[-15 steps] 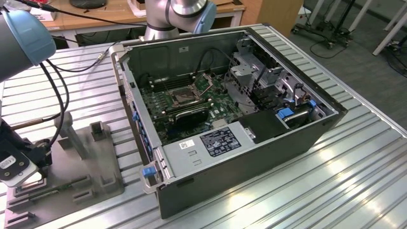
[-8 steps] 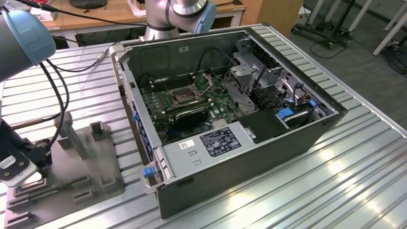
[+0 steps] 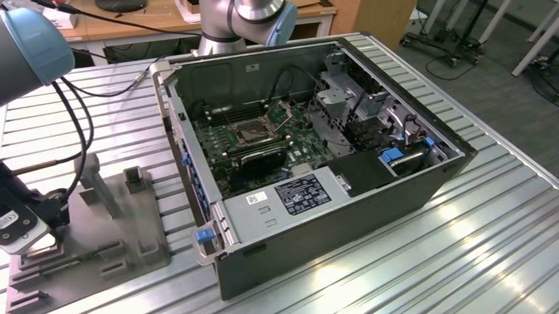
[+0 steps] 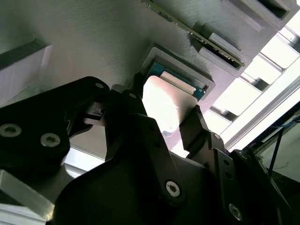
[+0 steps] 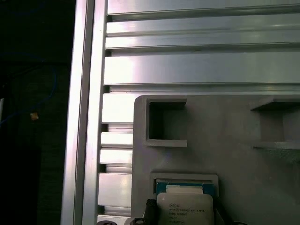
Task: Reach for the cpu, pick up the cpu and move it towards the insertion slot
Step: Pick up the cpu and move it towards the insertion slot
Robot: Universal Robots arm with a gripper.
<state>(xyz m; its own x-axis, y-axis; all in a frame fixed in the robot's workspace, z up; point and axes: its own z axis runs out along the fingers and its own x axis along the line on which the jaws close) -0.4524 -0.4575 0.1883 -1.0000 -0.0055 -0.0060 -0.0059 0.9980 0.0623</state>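
The cpu (image 4: 161, 108), a pale silvery square with a teal edge, lies in a shallow recess of the grey fixture plate (image 4: 93, 37). My gripper (image 4: 167, 95) is down over it, and its black fingers (image 4: 126, 112) press against two opposite sides of the chip. The first wrist view shows the cpu (image 5: 185, 212) at the recess with a fingertip on either side of it. In the exterior view my gripper (image 3: 35, 243) sits low over the fixture plate (image 3: 131, 222) at that view's left. The insertion slot (image 3: 249, 133) lies on the motherboard inside the open case, well apart from the gripper.
The open computer case (image 3: 349, 196) stands in the middle of the slatted metal table (image 3: 489, 261), with its wall between the fixture and the motherboard. Upright grey blocks (image 3: 133, 180) rise from the fixture plate. A memory stick (image 4: 197, 33) lies in a fixture groove beside the cpu recess.
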